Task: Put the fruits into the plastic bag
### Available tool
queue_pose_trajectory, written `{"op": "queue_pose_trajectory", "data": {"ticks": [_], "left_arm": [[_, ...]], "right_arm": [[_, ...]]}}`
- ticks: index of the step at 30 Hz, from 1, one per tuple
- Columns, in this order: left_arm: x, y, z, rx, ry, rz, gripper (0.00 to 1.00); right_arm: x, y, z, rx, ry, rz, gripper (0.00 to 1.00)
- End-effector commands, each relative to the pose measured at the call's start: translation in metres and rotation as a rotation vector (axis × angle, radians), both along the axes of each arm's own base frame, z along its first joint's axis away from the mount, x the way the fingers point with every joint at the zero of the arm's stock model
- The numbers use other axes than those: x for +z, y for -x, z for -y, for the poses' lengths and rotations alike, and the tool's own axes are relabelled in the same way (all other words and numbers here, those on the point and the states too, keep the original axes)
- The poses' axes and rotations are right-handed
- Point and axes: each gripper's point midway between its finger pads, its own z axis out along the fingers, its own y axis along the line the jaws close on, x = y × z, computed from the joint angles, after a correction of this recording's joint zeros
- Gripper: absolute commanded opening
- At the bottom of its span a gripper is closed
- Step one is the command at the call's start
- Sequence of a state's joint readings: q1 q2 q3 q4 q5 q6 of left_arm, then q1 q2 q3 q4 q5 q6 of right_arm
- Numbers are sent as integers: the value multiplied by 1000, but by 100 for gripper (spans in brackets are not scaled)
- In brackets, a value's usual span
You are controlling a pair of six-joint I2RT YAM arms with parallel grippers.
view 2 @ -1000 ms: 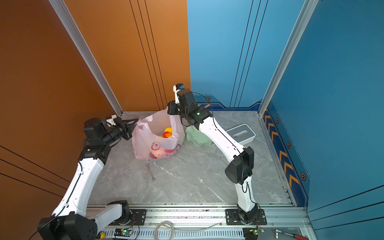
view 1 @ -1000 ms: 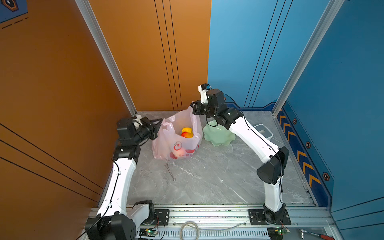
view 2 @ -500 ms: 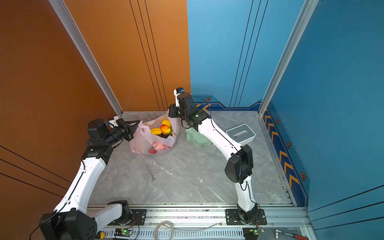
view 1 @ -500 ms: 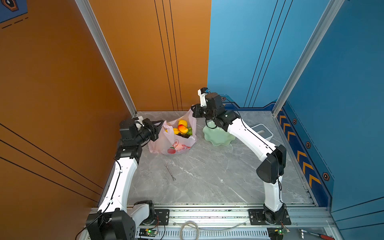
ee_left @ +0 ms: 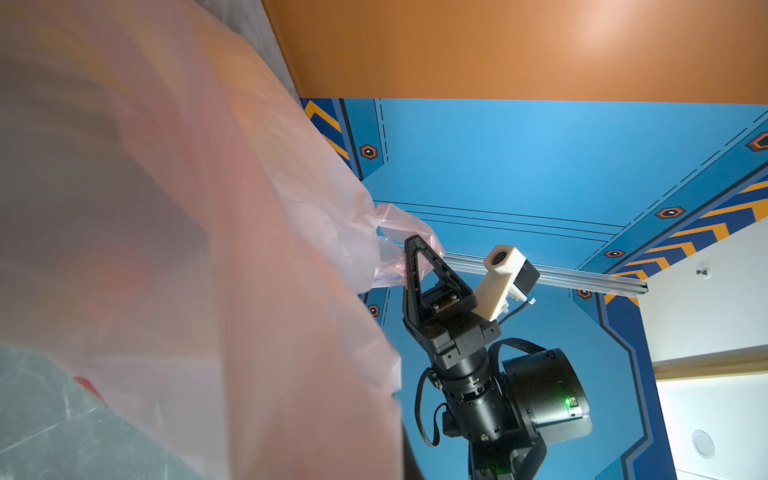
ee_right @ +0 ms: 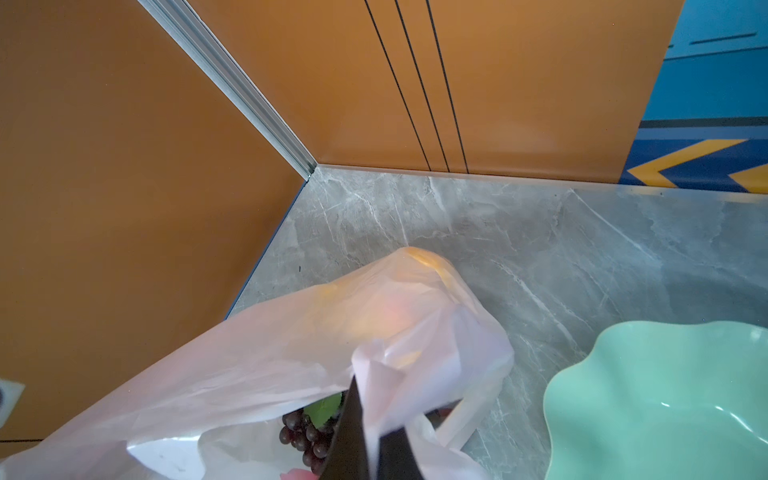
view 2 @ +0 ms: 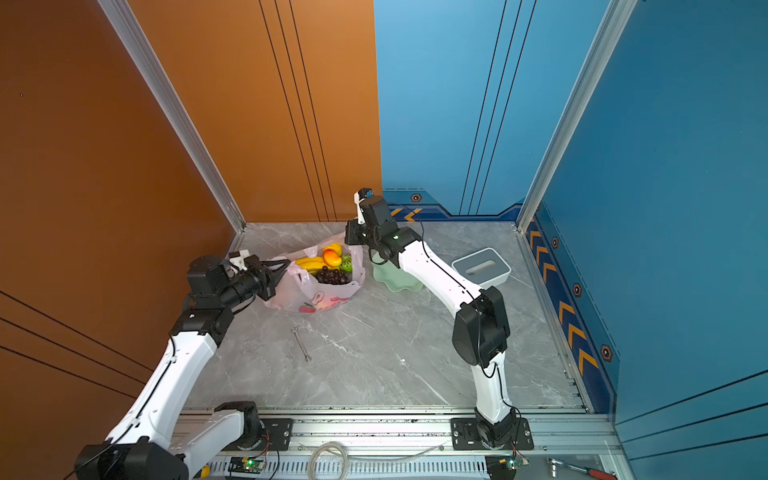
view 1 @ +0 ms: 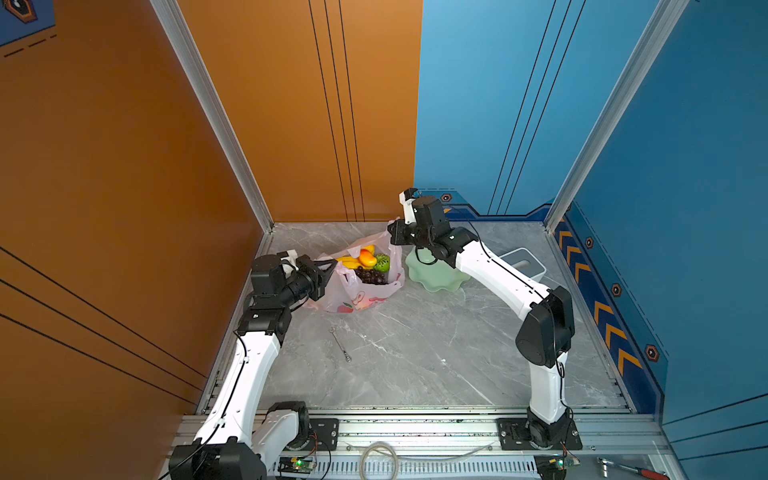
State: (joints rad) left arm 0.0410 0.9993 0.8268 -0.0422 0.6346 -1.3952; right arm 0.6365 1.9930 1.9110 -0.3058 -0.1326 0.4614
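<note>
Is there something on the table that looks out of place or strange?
Yes: a small metal wrench lies loose on the marble table, in front of the plastic bag. It is a tool, not fruit or tableware. Nothing looks spilled; the fruits sit inside the bag.

Left arm (view 1: 249,374) and right arm (view 1: 498,274), low in both top views, wear white shells over black joints. Lower centre of the left wrist view: the black triangular right gripper (ee_left: 415,245), a cream camera housing (ee_left: 505,274), a looping black cable (ee_left: 419,411), a green light (ee_left: 567,401).
</note>
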Motion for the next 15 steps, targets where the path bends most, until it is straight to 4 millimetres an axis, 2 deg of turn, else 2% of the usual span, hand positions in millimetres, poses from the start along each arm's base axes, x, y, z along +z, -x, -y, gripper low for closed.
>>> {"op": "queue_pose_trajectory", "data": {"ticks": [1, 9, 10, 15], "left_arm": [[-10, 12, 1, -6, -56, -11, 0], [-31, 31, 7, -35, -94, -47, 0], [-39, 35, 8, -41, -97, -80, 0], [-43, 44, 8, -56, -124, -92, 0]], "right_arm": [[27, 13, 13, 11, -37, 28, 0], [-6, 39, 18, 41, -3, -50, 4], [-9, 43, 19, 42, 2, -56, 5], [-15, 53, 27, 36, 23, -68, 9]]}}
